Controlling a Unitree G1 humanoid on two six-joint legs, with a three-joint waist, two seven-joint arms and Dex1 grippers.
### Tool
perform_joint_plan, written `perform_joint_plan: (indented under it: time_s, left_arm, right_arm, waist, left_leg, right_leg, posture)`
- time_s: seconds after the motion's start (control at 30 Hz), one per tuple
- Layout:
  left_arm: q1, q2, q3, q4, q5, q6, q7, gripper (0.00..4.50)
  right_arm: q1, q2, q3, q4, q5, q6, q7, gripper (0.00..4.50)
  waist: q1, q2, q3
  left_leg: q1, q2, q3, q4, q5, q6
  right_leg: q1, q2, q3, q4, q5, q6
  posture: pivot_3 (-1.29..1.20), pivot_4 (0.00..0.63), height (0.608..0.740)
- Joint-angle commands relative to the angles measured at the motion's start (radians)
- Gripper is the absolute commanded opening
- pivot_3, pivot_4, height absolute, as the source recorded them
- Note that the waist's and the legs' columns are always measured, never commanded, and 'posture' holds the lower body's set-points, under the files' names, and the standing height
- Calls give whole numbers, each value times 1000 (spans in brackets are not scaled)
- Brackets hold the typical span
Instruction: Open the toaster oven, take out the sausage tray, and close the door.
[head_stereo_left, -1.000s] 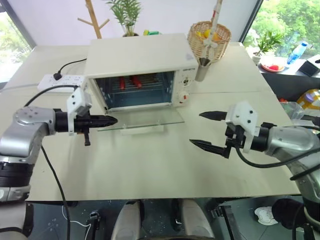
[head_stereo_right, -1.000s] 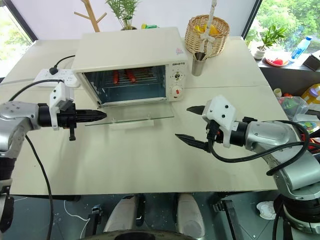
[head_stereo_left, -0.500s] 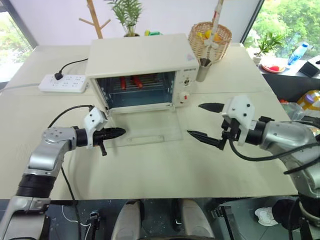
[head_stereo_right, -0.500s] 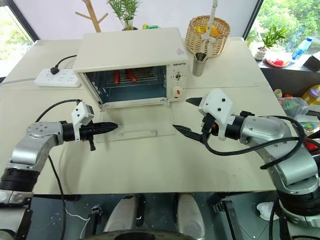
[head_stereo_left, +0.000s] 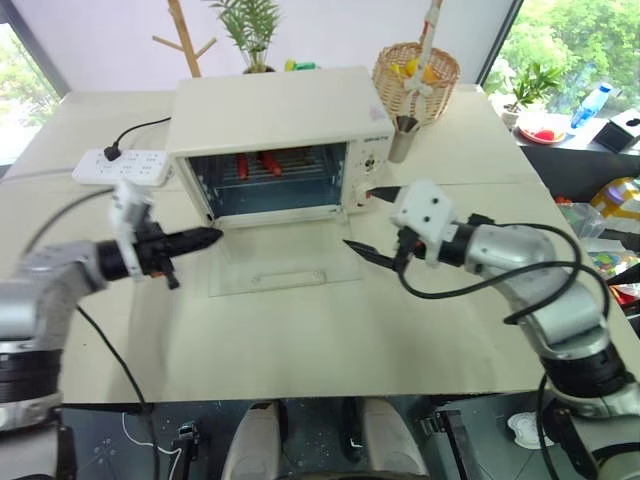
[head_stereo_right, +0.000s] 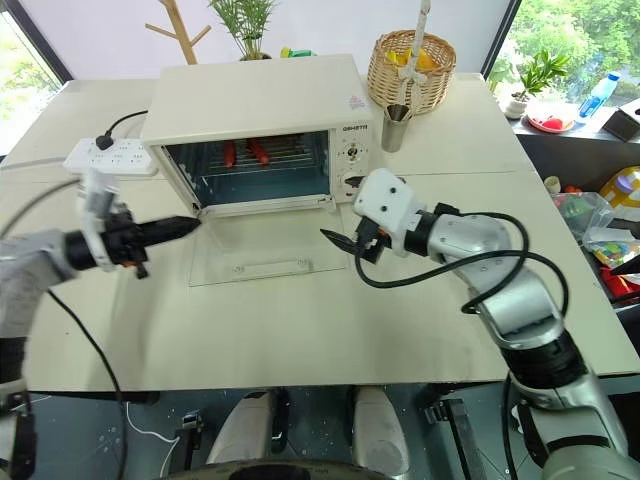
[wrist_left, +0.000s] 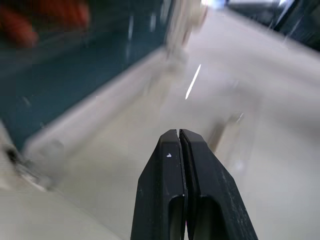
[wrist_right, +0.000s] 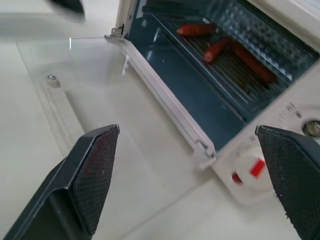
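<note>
- Right gripper (head_stereo_left: 367, 220), its black fingers spread wide and empty, hovers over the flat-lying clear glass door (head_stereo_left: 285, 258).
- Left gripper (head_stereo_left: 205, 238) is pinched closed, holding nothing.
- Shiny ribbed metal sausage tray (wrist_right: 235, 65) sits inside the cream-white boxy toaster oven (head_stereo_left: 275, 110) (likely light, stiff, slippery); pinch its front rim.

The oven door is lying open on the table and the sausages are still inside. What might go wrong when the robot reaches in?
The open right gripper is near the control panel's red dial, so it might bump it. The glass door lies flat in front of the opening; an arm pressing down on it could strain it. The sausage tray sits deep on the rack, so a shallow grip might let it tip and spill sausages.
</note>
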Motion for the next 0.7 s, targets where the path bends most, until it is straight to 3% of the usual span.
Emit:
perform_joint_plan:
  time_s: [0.03, 0.2, 0.37, 0.7]
  left_arm:
    - [13, 58, 113, -67, -111, 89, -4, 47]
    - [55, 113, 146, -94, -119, 91, -16, 47]
    - [58, 124, 155, -108, -140, 101, -1, 47]
    - [33, 149, 140, -113, -141, 75, -5, 47]
  right_arm:
    - [-85, 66, 78, 83, -137, -95, -59, 4500]
    - [-211, 131, 237, 321, -422, -310, -157, 4500]
    - [-349, 239, 323, 650, -609, -489, -297, 4500]
    - [-537, 387, 337, 1134, -747, -699, -479, 4500]
  waist:
    - [-2, 0, 0]
    - [1, 0, 0]
    - [-1, -1, 0]
    - [-4, -1, 0]
  left_leg:
    - [0, 0, 0, 0, 0, 0]
    - [0, -1, 0, 0, 0, 0]
    - [0, -1, 0, 0, 0, 0]
    - [0, -1, 0, -2, 0, -1]
  right_leg:
    - [0, 0, 0, 0, 0, 0]
    - [0, 0, 0, 0, 0, 0]
    - [0, -1, 0, 0, 0, 0]
    - [-1, -1, 0, 0, 0, 0]
  posture:
    - [0, 150, 740]
    - [0, 150, 740]
    - [0, 150, 740]
    - [0, 150, 740]
